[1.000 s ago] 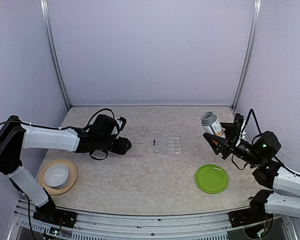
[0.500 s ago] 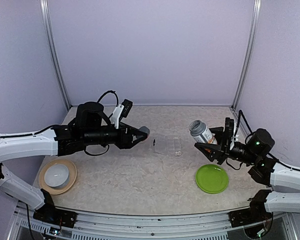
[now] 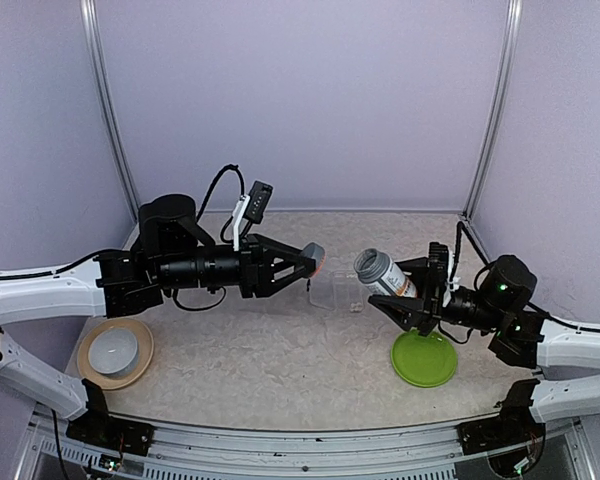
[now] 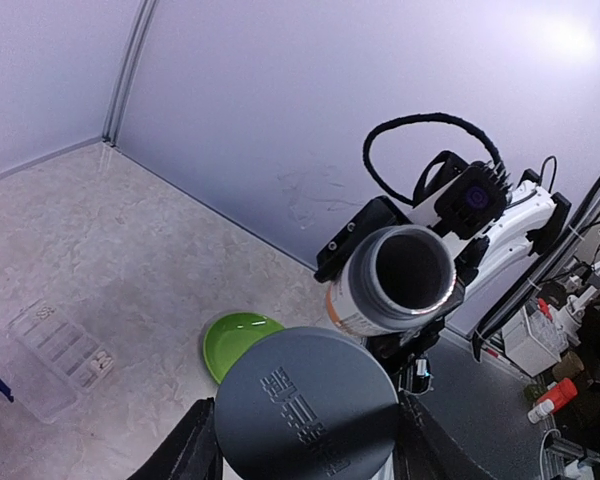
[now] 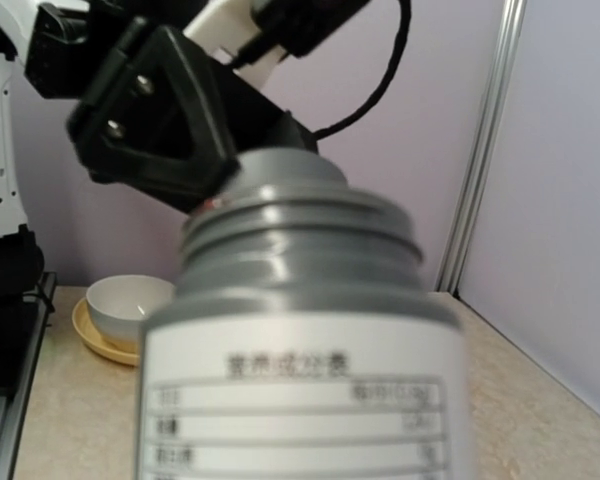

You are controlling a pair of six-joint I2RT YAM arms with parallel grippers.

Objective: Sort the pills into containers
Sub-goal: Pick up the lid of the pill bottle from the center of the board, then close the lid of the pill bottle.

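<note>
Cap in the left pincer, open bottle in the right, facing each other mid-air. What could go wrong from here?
1. In the left wrist view the bottle mouth sits above and right of the cap; pressing on could jam or cross-thread it.
2. The bottle is tilted, mouth sideways, so any contents might spill.
3. If the bottle slips, it could fall toward the green plate.

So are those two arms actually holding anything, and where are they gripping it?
The left end effector pinches the gray cap by its rim. The right end effector grips the open bottle around its labelled body.
</note>
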